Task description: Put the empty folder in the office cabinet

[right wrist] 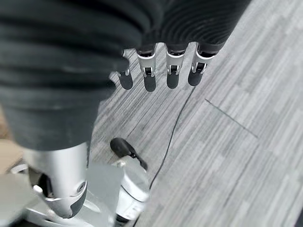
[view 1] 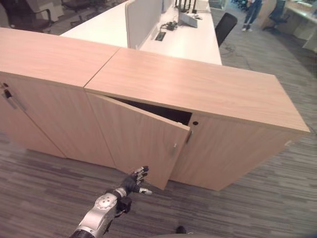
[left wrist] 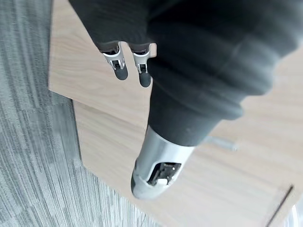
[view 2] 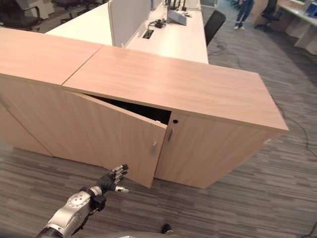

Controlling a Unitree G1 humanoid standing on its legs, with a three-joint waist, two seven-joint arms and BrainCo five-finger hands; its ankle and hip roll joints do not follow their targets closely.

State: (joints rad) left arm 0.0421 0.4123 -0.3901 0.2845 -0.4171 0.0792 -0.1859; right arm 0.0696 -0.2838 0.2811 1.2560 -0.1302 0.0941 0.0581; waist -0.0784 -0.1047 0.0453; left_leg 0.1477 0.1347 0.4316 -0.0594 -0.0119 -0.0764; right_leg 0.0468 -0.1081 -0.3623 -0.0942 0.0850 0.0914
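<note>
Light brown wood is what I see most: the office cabinet (view 1: 198,94) runs across the middle of the picture. One cabinet door (view 1: 138,141) is swung partly out, with a dark gap behind it near the middle. A small metal handle (view 1: 174,148) sits by the door's free edge.

My left hand (view 1: 134,181) is in the lower middle of the picture, just in front of the door's bottom corner. Its fingers are stretched out and it holds nothing. I cannot tell if the fingertips touch the wood. My right hand (right wrist: 161,71) hangs over the grey carpet floor (view 1: 257,208), fingers straight and loose, holding nothing too.

I cannot spot the empty folder anywhere, not in a hand and not on top of the cabinet, so I can't say where it is.

What could go wrong? I think the door is not open wide enough yet. If I push at the low corner, my fingers may slip off or push the door shut. With no folder in a hand, nothing can go inside yet.

I can read no words or labels. White desks (view 1: 183,42) sit at the top, and a person (view 1: 252,12) stands in the top right.
</note>
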